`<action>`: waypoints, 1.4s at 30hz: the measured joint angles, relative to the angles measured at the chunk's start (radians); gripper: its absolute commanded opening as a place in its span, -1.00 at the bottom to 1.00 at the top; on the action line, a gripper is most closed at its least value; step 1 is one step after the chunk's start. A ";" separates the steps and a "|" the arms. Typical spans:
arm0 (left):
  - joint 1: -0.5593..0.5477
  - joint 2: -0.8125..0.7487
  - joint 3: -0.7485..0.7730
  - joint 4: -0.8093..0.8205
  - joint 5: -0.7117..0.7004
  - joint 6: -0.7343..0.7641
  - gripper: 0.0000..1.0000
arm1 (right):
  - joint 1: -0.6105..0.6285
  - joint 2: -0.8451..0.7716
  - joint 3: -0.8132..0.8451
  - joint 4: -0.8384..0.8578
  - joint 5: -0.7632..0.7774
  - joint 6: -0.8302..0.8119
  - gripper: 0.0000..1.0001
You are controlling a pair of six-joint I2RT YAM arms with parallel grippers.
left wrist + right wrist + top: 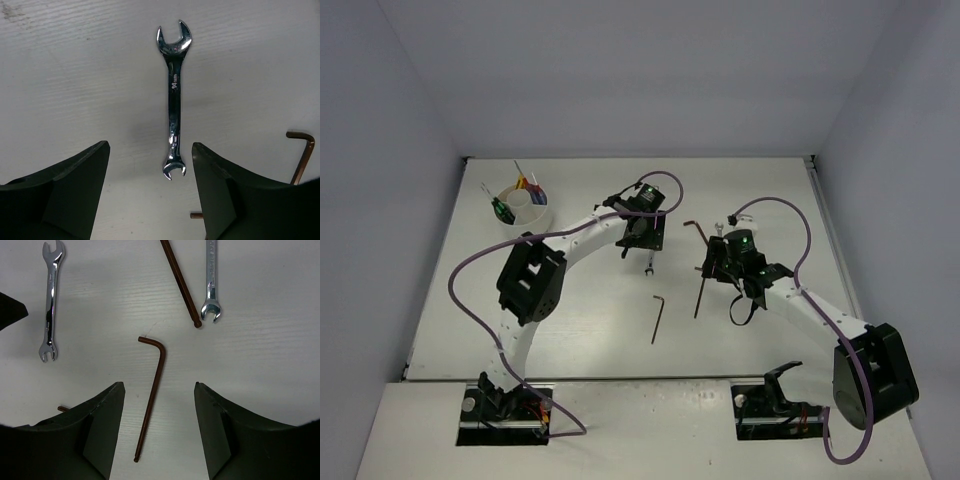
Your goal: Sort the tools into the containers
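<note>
The white cup (pixel 527 208) stands at the back left with several screwdrivers (pixel 521 187) in it. A silver wrench (pixel 173 97) lies flat on the table, its near end between the tips of my left gripper (pixel 150 146), which is open and clear of it. In the top view this wrench (pixel 648 265) lies just in front of the left gripper (pixel 638 240). My right gripper (pixel 158 385) is open over a brown L-shaped hex key (pixel 152 395) lying between its fingers, untouched. The right gripper (pixel 718 262) sits mid-table.
More tools lie on the table: a second wrench (pixel 211 280), a long hex key (pixel 180 282) beside it, and a lone hex key (pixel 657 318) nearer the front. Grey walls close in the left, right and back.
</note>
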 measured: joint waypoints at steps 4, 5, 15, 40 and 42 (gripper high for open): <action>-0.002 0.075 0.052 -0.025 0.018 -0.006 0.21 | 0.000 0.000 -0.002 -0.001 0.000 -0.003 0.09; -0.003 0.092 0.067 -0.032 0.021 -0.007 0.20 | 0.000 0.000 -0.002 -0.001 -0.001 -0.003 0.08; -0.006 0.267 0.284 -0.095 0.008 -0.016 -0.16 | 0.000 0.000 -0.005 0.000 -0.002 -0.007 0.08; -0.003 -0.083 -0.271 -0.115 -0.072 0.075 -0.67 | 0.000 -0.033 -0.027 -0.001 -0.017 -0.006 0.08; 0.000 -0.119 -0.325 -0.125 -0.066 0.083 -0.61 | 0.000 -0.033 -0.027 -0.001 -0.018 -0.006 0.08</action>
